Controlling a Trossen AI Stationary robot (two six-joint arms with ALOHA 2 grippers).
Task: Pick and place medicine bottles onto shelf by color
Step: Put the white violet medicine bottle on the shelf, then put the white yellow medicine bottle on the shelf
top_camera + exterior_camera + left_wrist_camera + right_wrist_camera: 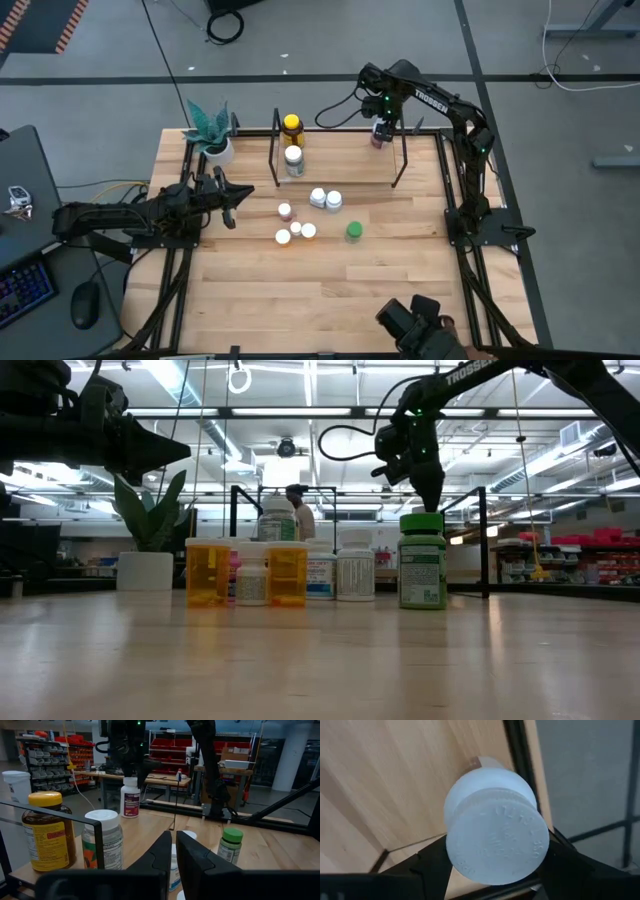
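Gripping a white-capped bottle (pixel 495 840) over the shelf (pixel 400 170).

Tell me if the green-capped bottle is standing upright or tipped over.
Upright. The green-capped bottle stands on its base on the table, cap on top.

Low black-railed shelf (pixel 400 165) with wooden base at table's far edge, holding a yellow-capped amber bottle (pixel 292 127) and a white-capped bottle (pixel 294 160) at its left end, a pinkish white-capped bottle (pixel 379 135) upright at its right end. In front on the table, upright: two white bottles (pixel 325 199) touching, a small pinkish one (pixel 285 211), orange ones (pixel 296 233) clustered, and a green bottle (pixel 354 231) apart to their right.
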